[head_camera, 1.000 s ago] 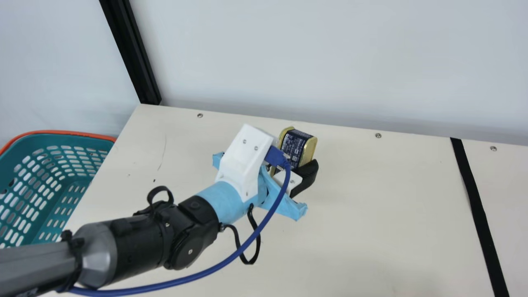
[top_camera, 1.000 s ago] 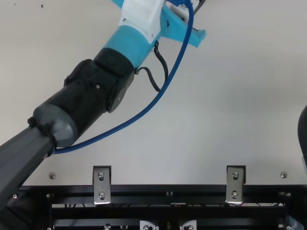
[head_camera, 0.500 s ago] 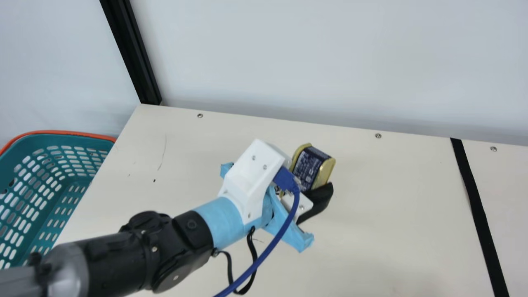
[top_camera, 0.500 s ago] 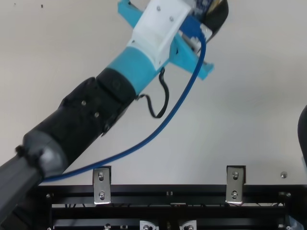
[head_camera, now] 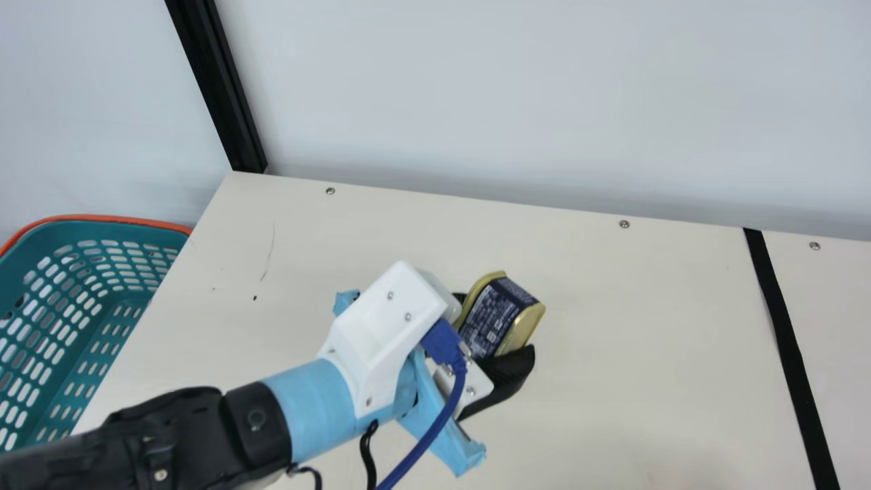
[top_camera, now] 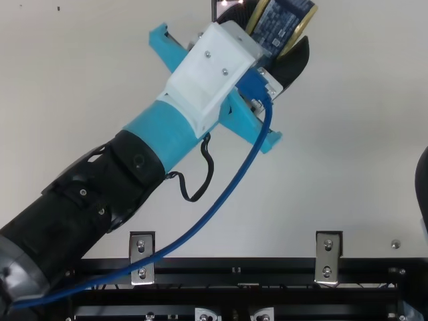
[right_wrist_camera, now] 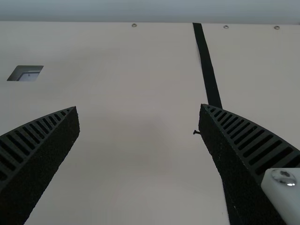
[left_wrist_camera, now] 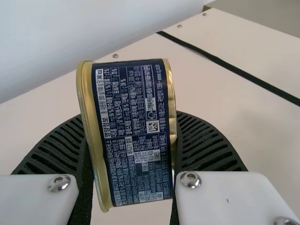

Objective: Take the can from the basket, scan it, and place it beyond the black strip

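Observation:
In the main view my left gripper [head_camera: 495, 329] is shut on the can [head_camera: 500, 314], gold-rimmed with a dark blue label, held tilted left of the black strip [head_camera: 782, 327]. The top view has the same left gripper [top_camera: 269, 37] around the can [top_camera: 275, 28] at its upper edge. Between the ribbed fingers of my left gripper [left_wrist_camera: 129, 140], the can [left_wrist_camera: 133, 126] turns its printed side to the wrist camera. At the top view's right edge is part of my right gripper [top_camera: 422, 187]; in its wrist view the right gripper [right_wrist_camera: 139, 108] stands open, nothing between its fingers.
A teal basket [head_camera: 88, 327] with an orange rim stands at the main view's left. The right wrist view includes a square opening [right_wrist_camera: 26, 73] in the cream table [right_wrist_camera: 136, 173]. A black rail [top_camera: 267, 267] borders the table in the top view.
My left arm has drawn back toward the rail with the can in its gripper, bringing the can into the top view. Over the last half second it also shifted left. The right gripper has stayed still.

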